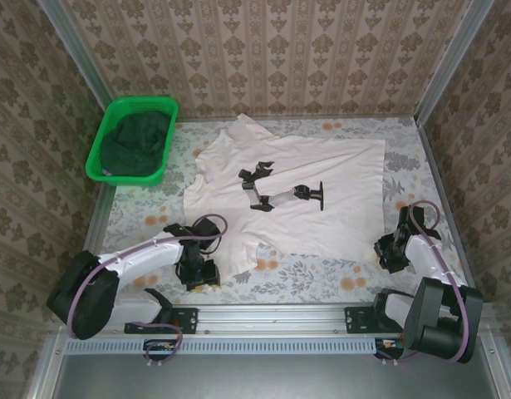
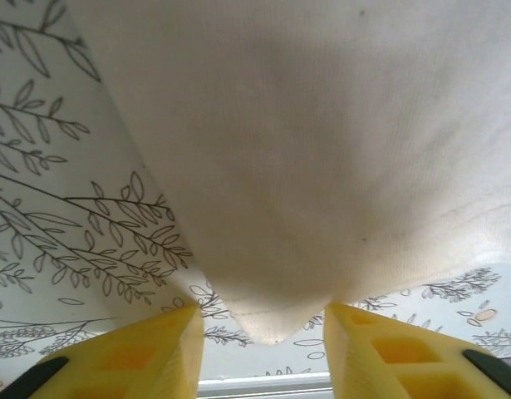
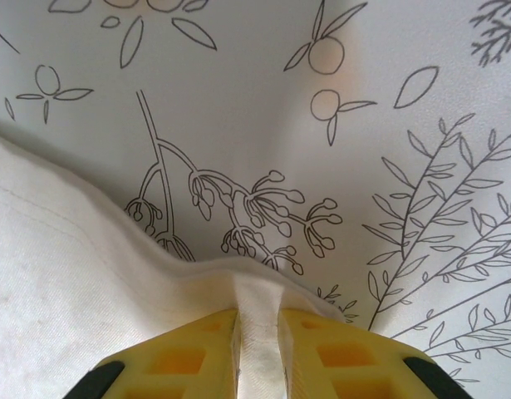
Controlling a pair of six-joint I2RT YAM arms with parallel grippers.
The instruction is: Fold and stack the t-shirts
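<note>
Pinching hem of cream t-shirt (image 1: 321, 166) with right gripper (image 3: 257, 322) clamped tight; straddling its corner with left gripper (image 2: 262, 320) partly open

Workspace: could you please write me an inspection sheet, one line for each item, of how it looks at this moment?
Surface: table under a floral cover.
Job's things: cream shirt spread out, black print facing up; green shirt bunched in the basket.
Clutter: nothing seen besides the basket.
Grippers: left gripper open, a corner of the cream shirt between its fingers; right gripper shut on the cream shirt's hem.
Cables: purple cables run along both arms.
Surroundings: patterned walls on three sides; metal rail at the near edge.
</note>
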